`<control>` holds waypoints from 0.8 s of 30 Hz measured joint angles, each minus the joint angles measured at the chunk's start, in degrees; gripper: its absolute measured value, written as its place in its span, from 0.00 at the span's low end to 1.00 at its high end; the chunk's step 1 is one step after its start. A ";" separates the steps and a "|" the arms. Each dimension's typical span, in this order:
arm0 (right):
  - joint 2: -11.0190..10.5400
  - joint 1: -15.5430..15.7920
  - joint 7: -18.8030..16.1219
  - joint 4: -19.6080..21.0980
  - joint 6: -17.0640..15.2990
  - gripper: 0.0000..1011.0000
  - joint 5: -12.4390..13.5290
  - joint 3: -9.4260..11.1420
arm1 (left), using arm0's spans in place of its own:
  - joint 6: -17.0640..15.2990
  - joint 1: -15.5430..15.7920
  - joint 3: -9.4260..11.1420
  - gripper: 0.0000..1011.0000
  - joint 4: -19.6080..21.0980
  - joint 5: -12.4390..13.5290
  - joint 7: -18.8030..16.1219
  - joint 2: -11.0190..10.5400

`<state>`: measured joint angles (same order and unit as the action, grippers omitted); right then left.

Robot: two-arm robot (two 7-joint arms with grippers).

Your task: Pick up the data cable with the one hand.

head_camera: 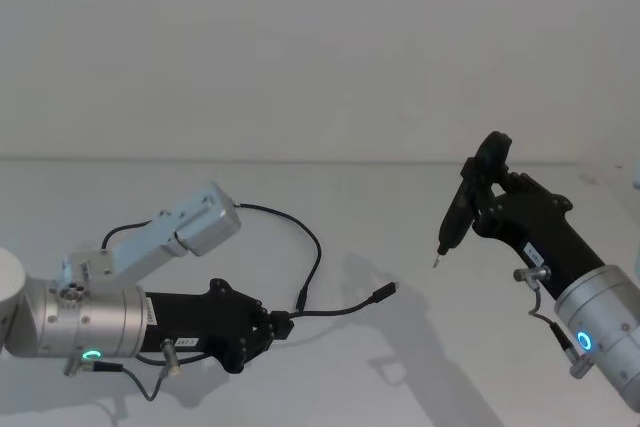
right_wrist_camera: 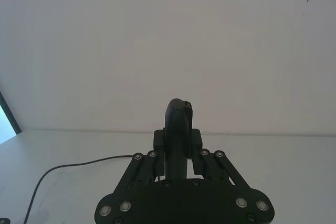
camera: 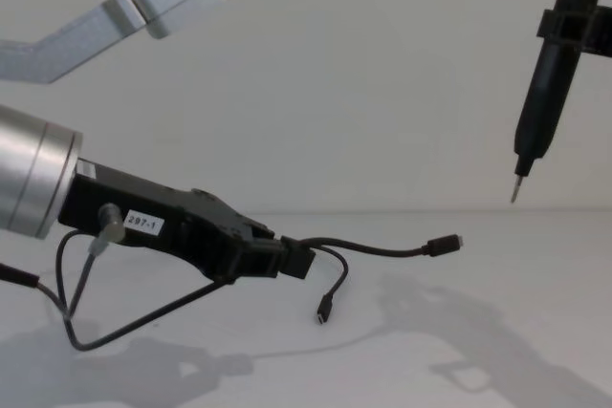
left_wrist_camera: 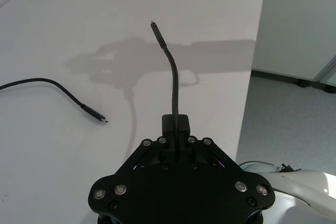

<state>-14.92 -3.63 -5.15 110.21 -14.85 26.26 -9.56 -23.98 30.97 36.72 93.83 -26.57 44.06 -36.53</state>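
Left claw [head_camera: 283, 327], low over the desk [head_camera: 350, 197], is pinched on the data cable [head_camera: 345, 309] close to one plug, that short end jutting straight ahead along the claw's axis, the rest looping round beside it; right claw [head_camera: 487, 192], clamping a pen-shaped tool [head_camera: 455, 219], hangs well apart.

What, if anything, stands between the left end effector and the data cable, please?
Nothing visible does: the left end effector is shut on the data cable, one plug jutting forward. The right end effector, holding a pen-shaped tool, hangs off to the right, apart from the cable.
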 joint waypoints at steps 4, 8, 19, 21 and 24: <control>0.23 -0.32 0.00 -0.25 -0.57 0.28 0.69 -0.22 | 0.14 0.02 -0.15 0.04 0.21 -0.24 0.21 -0.24; 0.44 -0.63 -0.05 -0.49 -1.07 0.28 1.37 -0.54 | 0.21 0.04 -0.25 0.04 0.38 -0.39 0.38 -0.43; 0.98 -1.28 -0.30 -1.25 -1.92 0.28 2.98 -1.53 | 0.32 0.07 -0.44 0.04 0.64 -0.66 0.65 -0.73; 1.04 -1.35 -0.31 -1.36 -1.97 0.28 3.15 -1.62 | 0.33 0.07 -0.45 0.04 0.66 -0.69 0.67 -0.77; 1.13 -1.51 -0.33 -1.59 -2.04 0.28 3.51 -1.84 | 0.35 0.07 -0.47 0.04 0.69 -0.72 0.70 -0.80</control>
<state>-13.80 -5.14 -5.48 108.62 -16.88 29.77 -11.40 -23.63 31.04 36.25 94.52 -27.29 44.76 -37.33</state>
